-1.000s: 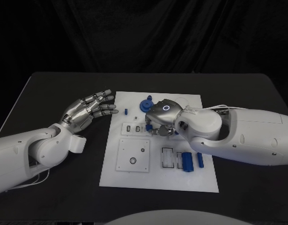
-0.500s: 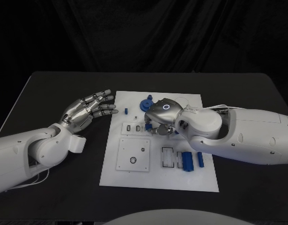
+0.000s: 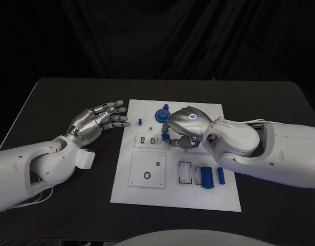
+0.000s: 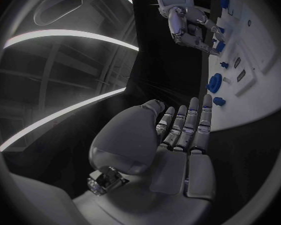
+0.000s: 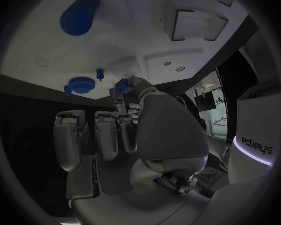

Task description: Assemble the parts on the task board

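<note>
Head view first: the task board (image 3: 175,197) lies in the middle of the black counter (image 3: 54,97), with the right hand (image 3: 181,130) bent down over its upper middle. Blue parts sit around it, a gear (image 3: 160,114) just beyond the hand and two blocks (image 3: 212,177) nearer the robot. The left hand (image 3: 98,122) hovers just off the board's left edge, fingers spread and holding nothing.

Left wrist view: the left hand's (image 4: 175,140) fingers are straight and apart, with the board's edge ahead.

Right wrist view: the right hand (image 5: 125,130) curls inward, its fingertips (image 5: 129,85) pinching a small blue part (image 5: 122,85) close above the board. The pinch looks slim; if the part tilts while being seated, it could jam or slip free and roll off among the other pieces.
</note>
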You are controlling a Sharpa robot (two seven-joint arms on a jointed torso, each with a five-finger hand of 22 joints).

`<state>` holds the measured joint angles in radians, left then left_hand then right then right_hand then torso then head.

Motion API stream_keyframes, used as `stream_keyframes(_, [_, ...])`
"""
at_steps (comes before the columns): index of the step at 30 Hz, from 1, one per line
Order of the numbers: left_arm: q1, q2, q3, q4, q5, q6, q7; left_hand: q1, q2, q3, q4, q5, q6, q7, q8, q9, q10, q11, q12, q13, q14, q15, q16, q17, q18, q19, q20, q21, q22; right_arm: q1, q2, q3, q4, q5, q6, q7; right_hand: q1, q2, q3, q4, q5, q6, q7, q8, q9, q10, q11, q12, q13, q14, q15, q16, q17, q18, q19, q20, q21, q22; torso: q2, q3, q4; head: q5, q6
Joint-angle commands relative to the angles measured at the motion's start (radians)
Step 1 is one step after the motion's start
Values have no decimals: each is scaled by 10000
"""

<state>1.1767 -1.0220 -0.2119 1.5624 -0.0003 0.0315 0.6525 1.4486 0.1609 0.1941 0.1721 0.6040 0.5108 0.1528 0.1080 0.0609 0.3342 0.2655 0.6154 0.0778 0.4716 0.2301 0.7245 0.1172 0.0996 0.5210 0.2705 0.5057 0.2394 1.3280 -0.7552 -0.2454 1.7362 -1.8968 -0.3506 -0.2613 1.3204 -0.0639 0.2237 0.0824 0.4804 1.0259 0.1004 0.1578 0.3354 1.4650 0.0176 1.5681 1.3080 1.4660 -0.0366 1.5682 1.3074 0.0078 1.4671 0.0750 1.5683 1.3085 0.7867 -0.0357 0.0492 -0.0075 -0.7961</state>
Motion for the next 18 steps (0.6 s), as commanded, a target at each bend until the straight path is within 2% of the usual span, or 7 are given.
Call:
stream_keyframes(1, [-7, -100, 10, 247, -749, -1468, 265, -64, -218, 246, -93, -260, 542, 222, 164, 56, 1035, 12, 610, 199, 719, -163, 787, 284, 251, 512, -79, 730, 394, 136, -163, 13, 217, -5, -1050, 92, 81, -16, -3, -70, 84, 252, -125, 82, 276, 1058, -11, 27, 2628, 1048, -32, 26, 2634, -78, 1037, -48, 25, 2623, -2, 3, 10, 39, 71])
stream_keyframes(7, [37, -258, 12, 580, -1410, -2359, -554, -660, -560, 951, 384, -1097, 2131, 629, 651, 193, 3736, -937, 1888, 813, 2260, -995, 2668, 1068, 691, 1085, -415, 3058, 1758, 278, -267, 12, 252, -1, -1284, 36, 46, -18, -2, -72, 69, 300, -131, 111, 330, 1058, -11, 27, 2628, 1048, -27, 26, 2634, -76, 1033, -41, 19, 2621, -10, 6, 7, 96, 305])
stream_keyframes(12, [116, -152, 13, 615, -1737, -2338, -1512, -873, -747, 1025, 584, -1875, 2623, 483, 1062, 259, 4328, -1307, 3318, 1986, 3338, -1371, 4074, 1863, 838, 1461, -622, 4450, 2575, 308, -137, 11, 59, 98, -1394, 38, 15, -25, -8, -65, 13, 297, -132, 109, 354, 1058, -10, 27, 2628, 1048, -24, 26, 2634, -77, 1036, -38, 22, 2622, -25, 0, 15, 150, 489])
stream_keyframes(14, [138, -68, 13, 581, -1942, -2185, -1862, -996, -760, 977, 747, -2232, 2792, 307, 1334, 310, 4458, -1506, 4669, 3141, 4223, -1600, 5413, 3073, 799, 1752, -843, 5532, 3231, 312, -59, 10, -44, 124, -1430, 47, 10, -22, -7, -64, -2, 301, -134, 111, 362, 1058, -11, 27, 2628, 1048, -24, 26, 2634, -77, 1034, -37, 21, 2621, -49, 11, 3, 178, 550])
stream_keyframes(15, [146, -24, 13, 560, -2037, -2105, -2009, -1124, -789, 834, 888, -2375, 2925, 223, 1585, 411, 5855, -1597, 6117, 5656, 5819, -1693, 6591, 5810, 808, 1869, -952, 6120, 3608, 312, -23, 10, -92, 133, -1449, 53, 10, -22, -7, -64, -2, 301, -134, 111, 362, 1058, -11, 27, 2628, 1048, -24, 26, 2634, -77, 1034, -37, 21, 2621, -52, 16, 10, 183, 570])
stream_keyframes(16, [150, 15, 13, 541, -2102, -2042, -2119, -1124, -789, 834, 888, -2375, 2925, 223, 1585, 411, 5855, -1597, 6117, 5656, 5819, -1693, 6591, 5810, 808, 1869, -952, 6120, 3608, 312, 4, 10, -127, 138, -1466, 57, 10, -22, -7, -64, -2, 301, -134, 111, 362, 1058, -11, 27, 2628, 1048, -24, 26, 2634, -77, 1034, -37, 21, 2621, -74, 23, 9, 187, 575])
stream_keyframes(18, [159, 144, 13, 475, -2232, -1841, -2408, -1132, -768, 673, 1004, -2556, 2808, 163, 1986, 633, 7456, -1634, 7513, 8789, 7343, -1770, 7662, 8888, 661, 2229, -1055, 7241, 4810, 310, 67, 9, -207, 147, -1502, 68, 1, -19, -4, -64, -32, 303, -137, 112, 377, 1058, -13, 27, 2628, 1048, -24, 26, 2634, -77, 1034, -36, 20, 2621, -97, 33, 10, 211, 615])
